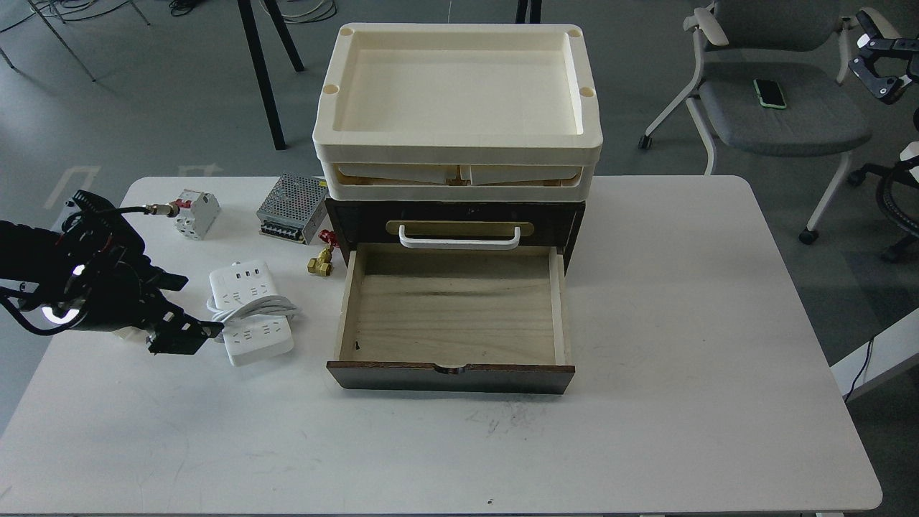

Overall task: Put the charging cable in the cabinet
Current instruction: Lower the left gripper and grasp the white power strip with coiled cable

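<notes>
Black and two-fingered, my left gripper (188,309) hangs low over the white counter (682,323), its fingers spread apart, one at the top and one beside the near left edge of the white rectangular power strip with its white cord looped around the middle (250,312); I cannot tell whether they touch it. That charging cable lies flat on the counter, just left of the small dark brown wooden cabinet (454,219), whose light wood bottom drawer (452,316) stands pulled out. Cream plastic trays (456,93) sit stacked on the cabinet. My right gripper (879,61) hangs far off at the upper right edge, above a grey office chair (782,108); its fingers appear parted.
</notes>
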